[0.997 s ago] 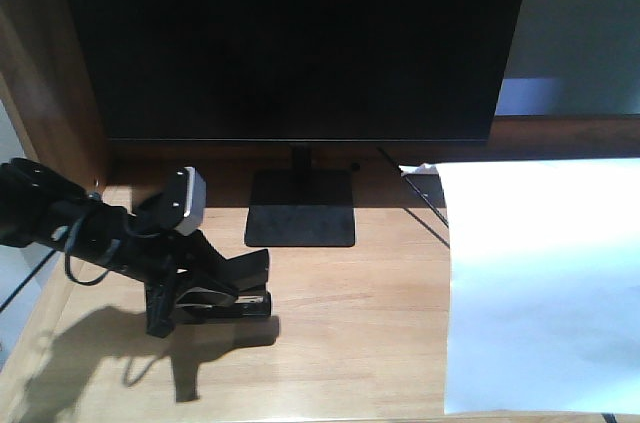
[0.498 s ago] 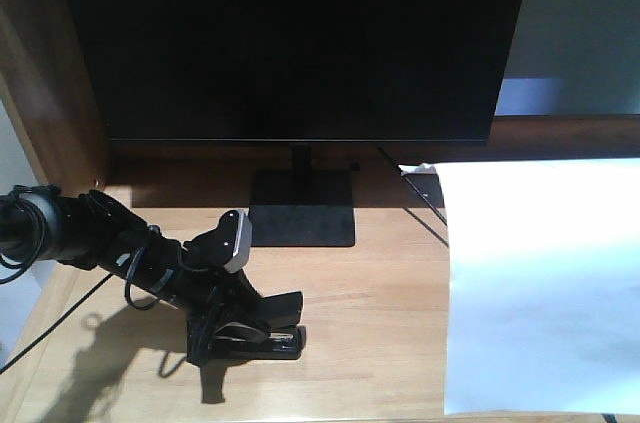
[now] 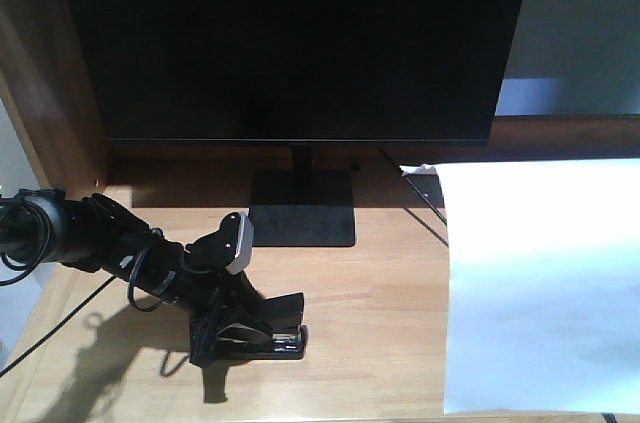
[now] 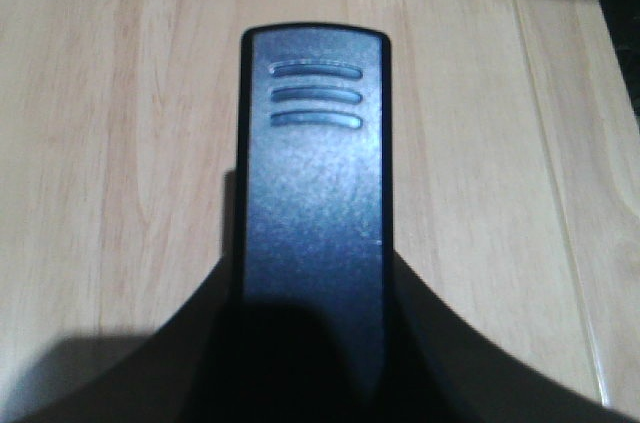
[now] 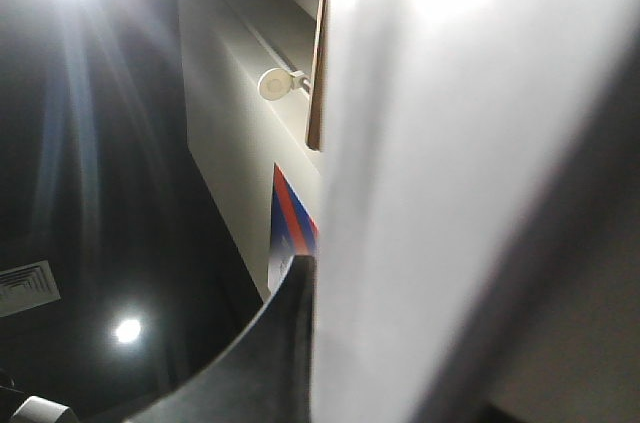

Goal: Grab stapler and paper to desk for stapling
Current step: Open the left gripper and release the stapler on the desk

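Observation:
The black stapler [image 3: 262, 336] is down at the desk [image 3: 370, 323], in front of the monitor stand and a little left of it. My left gripper [image 3: 240, 318] is shut on it from the left. In the left wrist view the stapler [image 4: 312, 173] runs straight out between the jaws of my left gripper [image 4: 312, 293], its three grip ridges at the far end. The white paper [image 3: 545, 293] covers the desk's right side and runs off the picture's right edge. In the right wrist view my right gripper [image 5: 420, 328] is shut on the paper [image 5: 430, 173], one dark finger [image 5: 285, 343] against its left face.
A large black monitor [image 3: 300, 38] on a flat black stand [image 3: 300, 208] fills the back of the desk. A dark brown side panel [image 3: 45, 73] rises at the left. A thin cable [image 3: 425, 205] runs by the paper's left edge.
My left arm has carried the stapler to the right and toward the desk's front edge; over the last half second it only shifted slightly. The paper has not moved.

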Motion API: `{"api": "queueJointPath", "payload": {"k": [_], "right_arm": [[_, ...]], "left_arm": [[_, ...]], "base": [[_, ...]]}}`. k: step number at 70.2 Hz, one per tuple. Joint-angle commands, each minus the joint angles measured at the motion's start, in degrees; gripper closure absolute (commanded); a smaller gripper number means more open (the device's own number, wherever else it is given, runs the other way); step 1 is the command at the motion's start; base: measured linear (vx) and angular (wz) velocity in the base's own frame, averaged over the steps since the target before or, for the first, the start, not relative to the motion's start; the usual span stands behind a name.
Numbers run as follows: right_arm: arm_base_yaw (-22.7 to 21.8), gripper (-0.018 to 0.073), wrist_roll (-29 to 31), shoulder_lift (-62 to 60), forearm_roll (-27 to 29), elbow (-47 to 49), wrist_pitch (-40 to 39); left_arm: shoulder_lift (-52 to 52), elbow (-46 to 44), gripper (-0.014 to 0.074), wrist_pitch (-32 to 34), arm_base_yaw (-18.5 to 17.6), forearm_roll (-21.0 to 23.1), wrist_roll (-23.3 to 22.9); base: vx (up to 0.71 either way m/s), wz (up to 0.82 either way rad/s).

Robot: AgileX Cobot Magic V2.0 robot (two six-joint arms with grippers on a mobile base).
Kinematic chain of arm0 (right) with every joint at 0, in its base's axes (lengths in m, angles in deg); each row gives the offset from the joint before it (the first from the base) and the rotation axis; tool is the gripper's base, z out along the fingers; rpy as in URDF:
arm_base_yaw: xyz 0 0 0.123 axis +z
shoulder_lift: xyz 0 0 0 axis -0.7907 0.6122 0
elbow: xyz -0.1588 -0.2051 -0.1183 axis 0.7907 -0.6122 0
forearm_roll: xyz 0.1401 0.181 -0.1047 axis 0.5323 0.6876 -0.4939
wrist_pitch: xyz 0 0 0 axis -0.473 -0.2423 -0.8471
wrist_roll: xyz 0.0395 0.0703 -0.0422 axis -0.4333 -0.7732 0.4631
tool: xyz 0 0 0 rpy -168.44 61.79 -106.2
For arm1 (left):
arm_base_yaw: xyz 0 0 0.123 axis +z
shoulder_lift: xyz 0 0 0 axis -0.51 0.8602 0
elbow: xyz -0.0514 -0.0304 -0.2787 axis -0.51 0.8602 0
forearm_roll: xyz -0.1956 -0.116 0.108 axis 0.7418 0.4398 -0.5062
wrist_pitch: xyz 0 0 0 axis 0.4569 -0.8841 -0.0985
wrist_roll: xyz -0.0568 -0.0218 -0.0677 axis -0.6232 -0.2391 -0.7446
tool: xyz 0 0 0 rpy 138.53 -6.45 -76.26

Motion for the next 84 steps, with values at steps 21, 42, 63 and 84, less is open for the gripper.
{"api": "queueJointPath", "payload": {"k": [21,42,63,84], "right_arm": [[-0.2,0.0565,0.3,0.4,0.5,1.5,-2.3],[-0.2,0.0565,0.3,0.4,0.5,1.5,-2.3],[-0.2,0.0565,0.3,0.4,0.5,1.5,-2.3],[-0.2,0.0565,0.3,0.4,0.5,1.5,-2.3]], "left_arm": [[-3.1,-1.4,0.0019,-1.9,-0.6,4.0,-9.4],[-6.3,-1.4,-0.0116,-1.9,-0.2,4.0,-11.6],[-12.4,-1.3,-0.0003,-2.3,1.6,3.8,-12.2],[-15.2,-1.3,0.0221,-2.8,1.6,4.1,-13.4]], "base": [[0.00,0.00],[0.00,0.00],[0.00,0.00],[0.00,0.00]]}}
